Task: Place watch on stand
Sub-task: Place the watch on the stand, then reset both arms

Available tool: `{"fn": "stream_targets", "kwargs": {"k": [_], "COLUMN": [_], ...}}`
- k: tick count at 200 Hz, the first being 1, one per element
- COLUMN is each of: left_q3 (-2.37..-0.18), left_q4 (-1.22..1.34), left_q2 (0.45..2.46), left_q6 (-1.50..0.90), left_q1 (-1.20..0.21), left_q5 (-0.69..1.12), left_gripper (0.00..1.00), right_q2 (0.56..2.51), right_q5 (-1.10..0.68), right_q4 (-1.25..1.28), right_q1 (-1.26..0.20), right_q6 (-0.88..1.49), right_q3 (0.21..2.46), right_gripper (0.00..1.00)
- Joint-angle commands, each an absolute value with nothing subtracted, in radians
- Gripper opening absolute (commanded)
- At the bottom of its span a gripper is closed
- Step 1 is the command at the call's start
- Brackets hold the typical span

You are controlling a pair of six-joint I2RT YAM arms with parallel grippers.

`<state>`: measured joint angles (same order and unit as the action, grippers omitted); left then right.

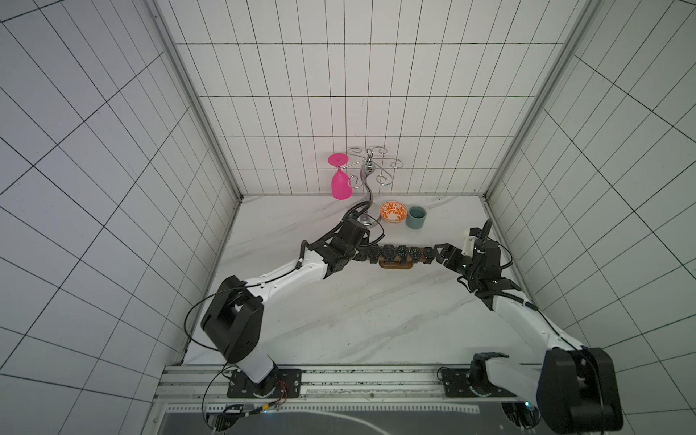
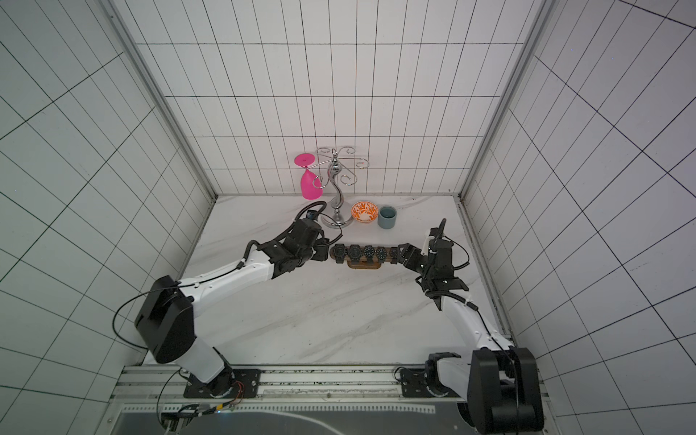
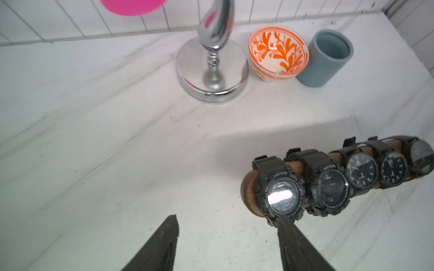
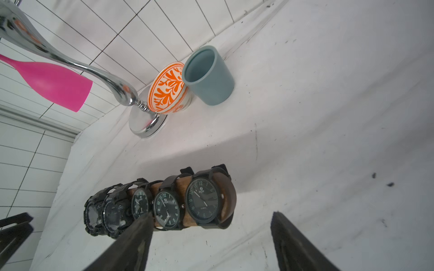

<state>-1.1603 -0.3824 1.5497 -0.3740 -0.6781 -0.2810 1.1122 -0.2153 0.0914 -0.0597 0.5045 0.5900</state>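
The stand [image 1: 394,266] [image 2: 363,266] is a brown wooden bar on a lighter oval base, mid-table. Several black watches [image 1: 403,251] [image 2: 369,251] sit wrapped around it in a row. My left gripper [image 1: 359,253] [image 3: 227,218] is open at the bar's left end, with only tabletop between its fingers. One fingertip [image 3: 285,225] overlaps the strap of the end watch [image 3: 280,197]; I cannot tell if they touch. My right gripper [image 1: 438,252] [image 4: 211,214] is open at the right end, just short of the last watch [image 4: 203,199], and holds nothing.
A chrome curly-armed rack [image 1: 367,222] stands behind the stand by the back wall, with a pink glass [image 1: 341,184] hanging upside down from it. An orange-patterned bowl [image 1: 393,212] and a grey-blue cup [image 1: 415,217] stand to its right. Tiled walls close in three sides.
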Motion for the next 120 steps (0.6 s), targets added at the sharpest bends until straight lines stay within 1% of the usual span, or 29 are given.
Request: {"fn": "stream_targets", "kwargs": {"k": [1,6,10,12,36,47,77,78,81,84,103,120], "left_q3": [-1.037,-0.992,-0.953,-0.934,-0.793,-0.741,-0.686,-0.687,-0.688,-0.689,-0.685,-0.633], "left_q4": [-0.264,-0.224,-0.179,-0.165,-0.083,-0.025,0.061,0.061,0.059,0.060,0.094,0.197], "left_q2": [1.400,1.369,1.348,1.339,1.251,1.229,1.249,1.250,1.257,1.262,1.302,1.320], "left_q6": [-0.344,-0.333,-0.323,-0.320,-0.348,-0.330,-0.311,-0.311,-0.310,-0.312,-0.291,-0.215], "left_q1": [-0.600,-0.574,-0.550,-0.538,-0.382,-0.335,-0.230,-0.226,-0.213,-0.199,-0.128,-0.115], "left_q5": [-0.344,-0.346,-0.349,-0.350,-0.343,-0.345,-0.411,-0.412,-0.413,-0.409,-0.364,-0.374], "left_gripper": [0.75,0.76,0.77,0.77,0.80,0.81,0.83,0.84,0.95,0.98,0.97,0.97], "right_q2": [1.050,1.044,1.042,1.041,1.046,1.047,1.056,1.057,1.060,1.064,1.094,1.139], "right_q5": [-0.064,-0.036,-0.013,-0.003,0.134,0.182,0.281,0.286,0.299,0.314,0.365,0.386], "right_q4": [0.065,0.091,0.109,0.120,0.193,0.237,0.375,0.379,0.390,0.399,0.455,0.511], "right_q1": [-0.066,-0.066,-0.066,-0.066,-0.064,-0.062,-0.057,-0.057,-0.056,-0.055,-0.038,-0.016], "right_q6": [0.490,0.487,0.481,0.477,0.398,0.358,0.263,0.260,0.254,0.247,0.209,0.202], "right_q3": [0.666,0.661,0.656,0.652,0.634,0.614,0.548,0.547,0.541,0.535,0.502,0.468], "right_gripper": [0.82,0.83,0.88,0.88,0.93,0.94,0.96,0.96,0.97,0.97,0.98,0.98]}}
